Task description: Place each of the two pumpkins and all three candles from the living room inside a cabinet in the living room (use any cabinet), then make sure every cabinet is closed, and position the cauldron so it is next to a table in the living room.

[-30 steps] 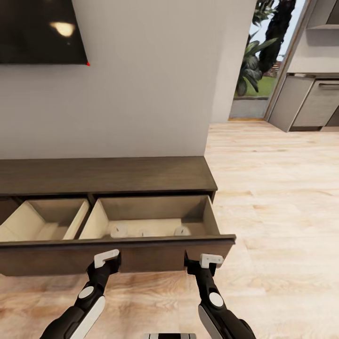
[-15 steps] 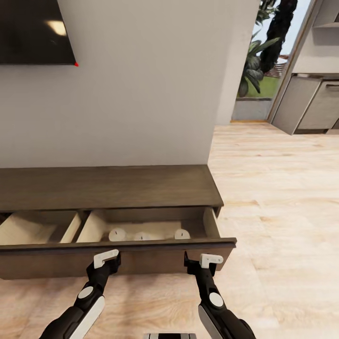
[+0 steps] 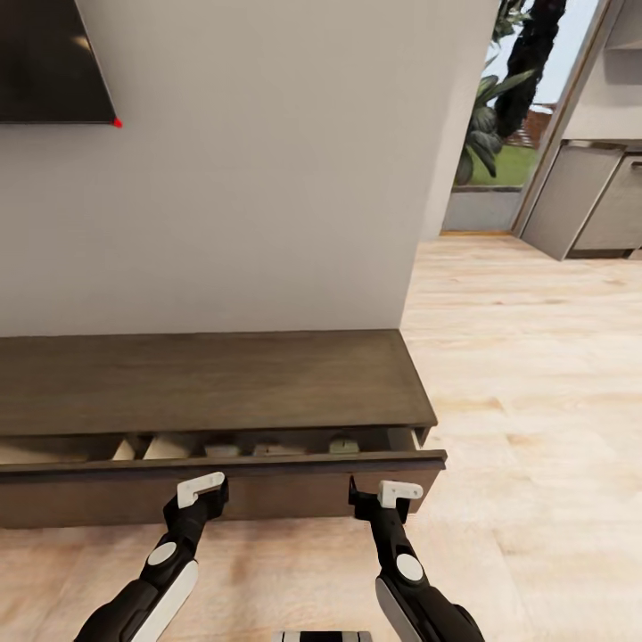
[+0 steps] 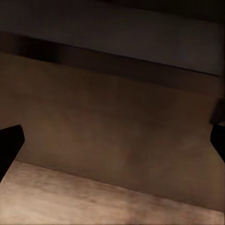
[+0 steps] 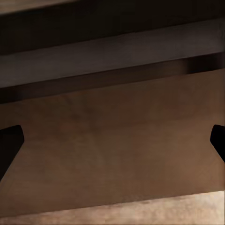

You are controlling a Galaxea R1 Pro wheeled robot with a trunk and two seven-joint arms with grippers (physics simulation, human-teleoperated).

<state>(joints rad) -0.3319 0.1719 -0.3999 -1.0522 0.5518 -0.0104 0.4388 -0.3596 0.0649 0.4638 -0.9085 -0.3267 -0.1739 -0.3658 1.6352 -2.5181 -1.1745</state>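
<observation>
Drawer (image 3: 267,486) nearly shut, candles (image 3: 343,443) inside, television (image 3: 45,62) above

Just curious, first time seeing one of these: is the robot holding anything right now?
Nothing is held. The left gripper and right gripper are open against the drawer front.

Head camera looks down on the cabinet (image 3: 214,383) — wrist cameras face its front close up.

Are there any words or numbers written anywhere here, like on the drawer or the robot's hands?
None: no words, numbers or signs can be read anywhere.
The cabinet top and its drawer front are plain dark wood.
The left gripper and right gripper are black and white, unmarked.
The dark screen on the wall is blank.
</observation>
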